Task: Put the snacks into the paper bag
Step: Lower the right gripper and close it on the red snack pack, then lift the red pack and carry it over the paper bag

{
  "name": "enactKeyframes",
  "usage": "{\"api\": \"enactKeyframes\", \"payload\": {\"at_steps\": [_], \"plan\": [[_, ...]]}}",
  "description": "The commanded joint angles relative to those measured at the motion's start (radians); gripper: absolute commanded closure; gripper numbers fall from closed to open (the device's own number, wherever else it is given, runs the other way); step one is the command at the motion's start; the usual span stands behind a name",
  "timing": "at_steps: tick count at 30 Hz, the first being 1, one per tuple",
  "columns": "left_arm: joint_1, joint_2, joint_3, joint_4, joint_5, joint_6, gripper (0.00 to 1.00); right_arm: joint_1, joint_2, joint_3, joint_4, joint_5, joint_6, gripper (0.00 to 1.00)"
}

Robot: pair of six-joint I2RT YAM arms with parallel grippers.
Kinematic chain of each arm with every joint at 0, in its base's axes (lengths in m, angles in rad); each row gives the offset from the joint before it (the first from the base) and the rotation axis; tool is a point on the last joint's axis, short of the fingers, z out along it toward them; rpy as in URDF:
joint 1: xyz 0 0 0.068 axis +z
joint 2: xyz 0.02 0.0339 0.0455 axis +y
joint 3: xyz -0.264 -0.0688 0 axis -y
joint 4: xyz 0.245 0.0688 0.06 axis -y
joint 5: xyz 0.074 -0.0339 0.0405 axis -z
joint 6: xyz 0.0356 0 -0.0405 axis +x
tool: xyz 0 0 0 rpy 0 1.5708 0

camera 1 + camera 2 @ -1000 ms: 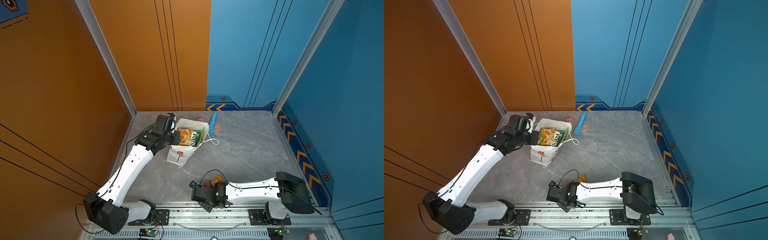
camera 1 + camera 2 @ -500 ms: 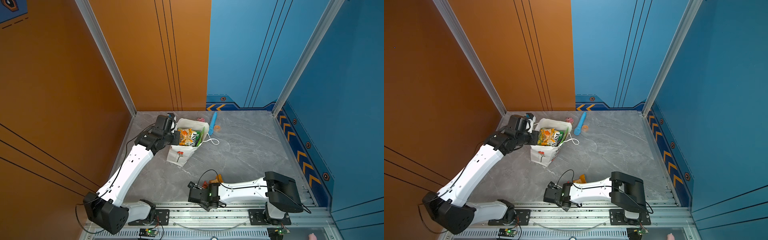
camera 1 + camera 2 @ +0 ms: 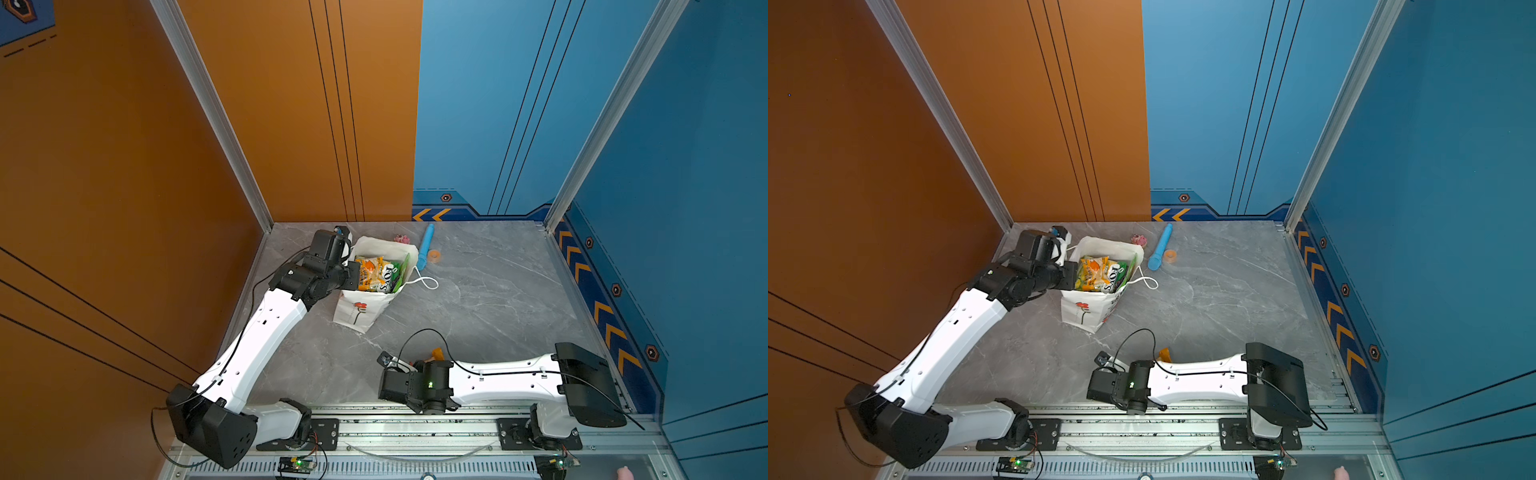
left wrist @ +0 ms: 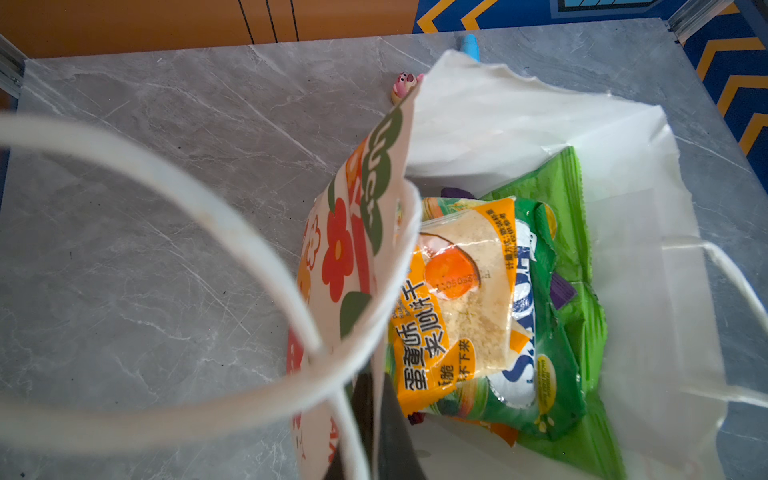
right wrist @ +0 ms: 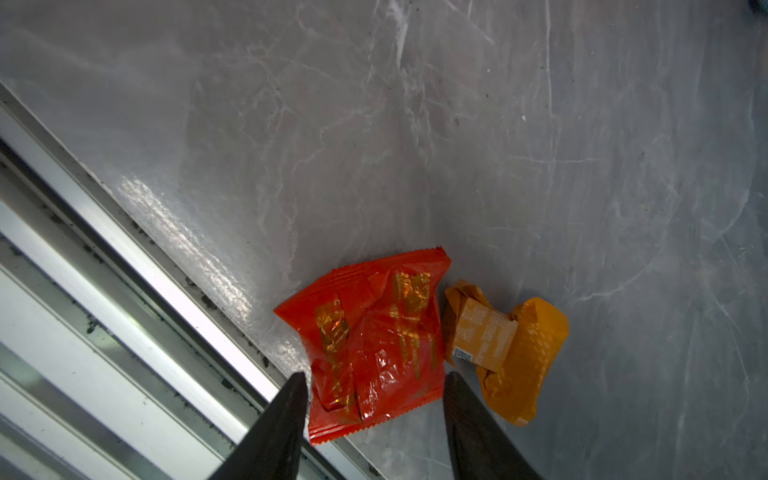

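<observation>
Pinching the paper bag [image 4: 519, 116] rim, left gripper [image 4: 372, 386] is closed; right gripper [image 5: 377, 375] gapes astride red packet [image 5: 365, 332], apparently not squeezing.

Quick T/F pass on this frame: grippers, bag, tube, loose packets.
1. Left gripper is shut on the bag wall. True.
2. Right gripper is shut on the red packet. False: the right gripper is open, jaws either side of the red packet.
3. Tube is inside the bag. False: the tube lies on the table beside the bag.
4. Orange packet lies beside the red packet. True.
</observation>
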Motion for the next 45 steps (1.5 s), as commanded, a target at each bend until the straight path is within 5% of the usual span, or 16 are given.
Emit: {"api": "enactKeyframes", "payload": {"at_steps": [1,8,17,20,45], "plan": [[0.003,-0.021,0.011,0.053,-0.017,0.022,1.0,0.016,0.064,0.034,-0.036,0.017,-0.002,0.42],[0.003,-0.022,0.01,0.053,-0.017,0.022,1.0,0.023,0.149,0.054,-0.032,0.018,0.009,0.43],[0.003,-0.023,0.01,0.053,-0.017,0.022,1.0,0.031,0.175,0.07,-0.032,0.043,0.001,0.82],[0.003,-0.022,0.011,0.053,-0.017,0.021,1.0,0.035,0.157,0.072,-0.038,0.046,-0.001,0.88],[0.003,-0.02,0.01,0.053,-0.017,0.022,1.0,0.024,-0.243,0.128,-0.074,0.273,-0.048,0.99]]}}
